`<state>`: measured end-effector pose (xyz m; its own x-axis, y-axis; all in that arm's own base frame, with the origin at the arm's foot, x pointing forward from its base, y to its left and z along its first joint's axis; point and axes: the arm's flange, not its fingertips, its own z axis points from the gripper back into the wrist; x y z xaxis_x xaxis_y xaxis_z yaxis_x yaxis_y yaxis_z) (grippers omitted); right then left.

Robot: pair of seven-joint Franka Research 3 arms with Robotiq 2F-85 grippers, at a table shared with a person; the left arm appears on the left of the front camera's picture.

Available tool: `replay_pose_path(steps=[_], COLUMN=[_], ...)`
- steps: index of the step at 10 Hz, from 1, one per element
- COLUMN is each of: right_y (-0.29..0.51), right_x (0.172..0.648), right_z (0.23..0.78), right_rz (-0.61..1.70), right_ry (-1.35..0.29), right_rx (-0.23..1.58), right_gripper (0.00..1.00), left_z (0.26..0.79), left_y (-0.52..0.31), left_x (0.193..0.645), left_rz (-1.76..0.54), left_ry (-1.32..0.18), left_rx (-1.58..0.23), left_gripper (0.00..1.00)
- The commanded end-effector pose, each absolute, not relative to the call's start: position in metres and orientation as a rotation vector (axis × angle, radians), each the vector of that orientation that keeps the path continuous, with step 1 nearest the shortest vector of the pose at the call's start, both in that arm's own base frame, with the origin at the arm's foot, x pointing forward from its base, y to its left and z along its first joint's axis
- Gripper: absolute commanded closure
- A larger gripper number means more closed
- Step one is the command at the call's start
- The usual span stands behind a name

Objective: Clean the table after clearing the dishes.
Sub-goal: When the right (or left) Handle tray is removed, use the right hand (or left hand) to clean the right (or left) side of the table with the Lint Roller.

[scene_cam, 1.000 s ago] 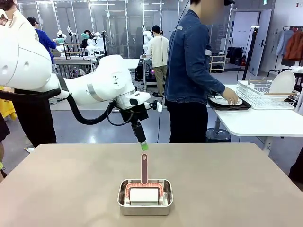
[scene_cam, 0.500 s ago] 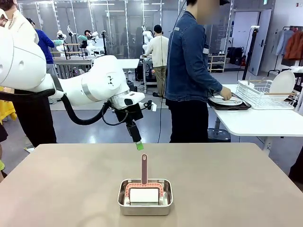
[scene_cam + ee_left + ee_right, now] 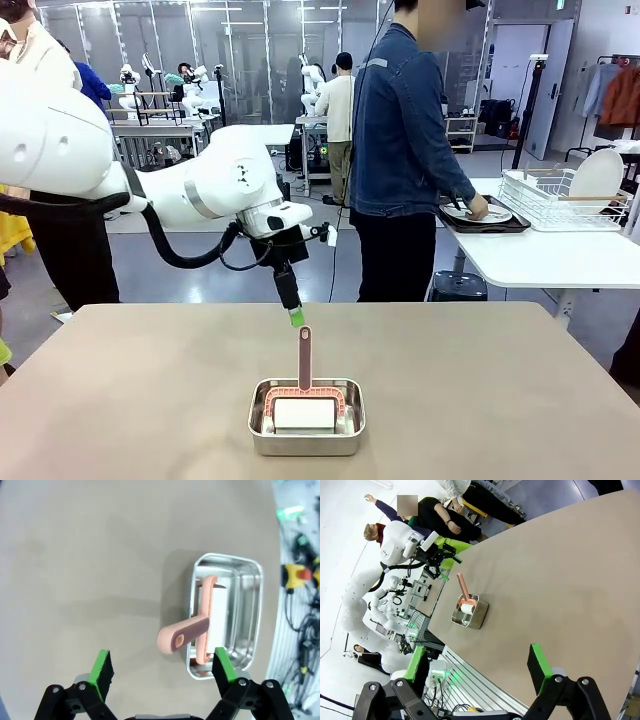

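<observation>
Front view: left pincer (image 3: 296, 317) tilted above handle (image 3: 304, 358)

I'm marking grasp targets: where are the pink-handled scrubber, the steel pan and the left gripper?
pink-handled scrubber (image 3: 304, 358), front view, middle of its upright handle.
steel pan (image 3: 306, 445), front view, its near wall.
left gripper (image 3: 296, 316), front view, green fingertips above the handle.
</observation>
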<state>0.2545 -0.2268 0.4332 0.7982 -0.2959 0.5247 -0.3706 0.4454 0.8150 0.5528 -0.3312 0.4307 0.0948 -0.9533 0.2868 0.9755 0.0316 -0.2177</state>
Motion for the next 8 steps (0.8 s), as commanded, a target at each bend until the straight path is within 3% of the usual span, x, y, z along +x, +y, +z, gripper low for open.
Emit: replay_pose_path(steps=[1, 5, 8], right_y=[-0.227, -0.227, -0.227], right_x=[0.252, 0.252, 0.252], right_z=[0.434, 0.434, 0.434], right_rz=[0.066, 0.066, 0.066], right_ry=[-0.69, -0.69, -0.69], right_rx=[1.14, 1.14, 1.14], right_gripper=[0.0, 0.0, 0.0], left_z=[0.432, 0.409, 0.394], left_y=[-0.339, -0.363, -0.371], left_x=[0.57, 0.566, 0.56], left_rz=[-1.583, -1.623, -1.601], left_ry=[0.035, 0.202, 0.217], left_rx=[-0.437, -0.428, -0.451], left_gripper=[0.0, 0.0, 0.0])
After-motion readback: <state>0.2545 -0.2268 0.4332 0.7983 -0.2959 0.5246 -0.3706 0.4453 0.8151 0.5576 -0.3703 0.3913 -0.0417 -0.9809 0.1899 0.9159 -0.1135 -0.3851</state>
